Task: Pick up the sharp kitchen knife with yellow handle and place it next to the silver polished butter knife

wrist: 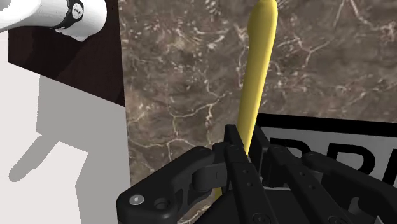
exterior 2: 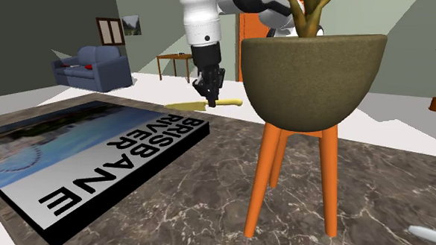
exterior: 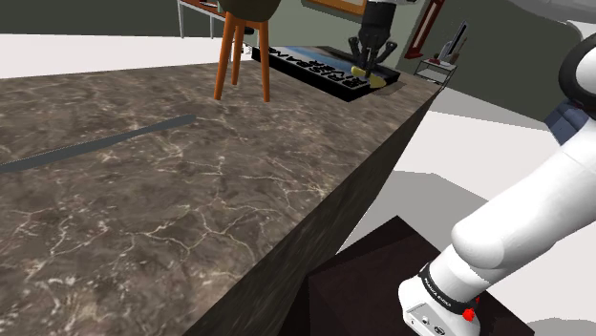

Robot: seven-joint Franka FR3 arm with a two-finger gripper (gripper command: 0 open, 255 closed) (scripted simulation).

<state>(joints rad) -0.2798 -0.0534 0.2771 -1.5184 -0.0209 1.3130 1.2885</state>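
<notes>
Gripper [exterior 2: 208,94] clasps yellow-handled knife [exterior 2: 228,102] beside book [exterior 2: 98,156], upper centre; pot [exterior 2: 312,74] with 1 plant [exterior 2: 310,10] mid-frame; lower right, possibly the butter knife [exterior 2: 431,234]

Yellow knife [wrist: 254,83], white-veined brown counter [exterior: 143,220]

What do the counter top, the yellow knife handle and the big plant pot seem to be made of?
Counter top: dark brown stone, probably marble, by its pale veins. Knife handle: smooth, plain yellow, perhaps plastic. Plant pot: olive, matte and grainy, maybe ceramic or stone.
</notes>
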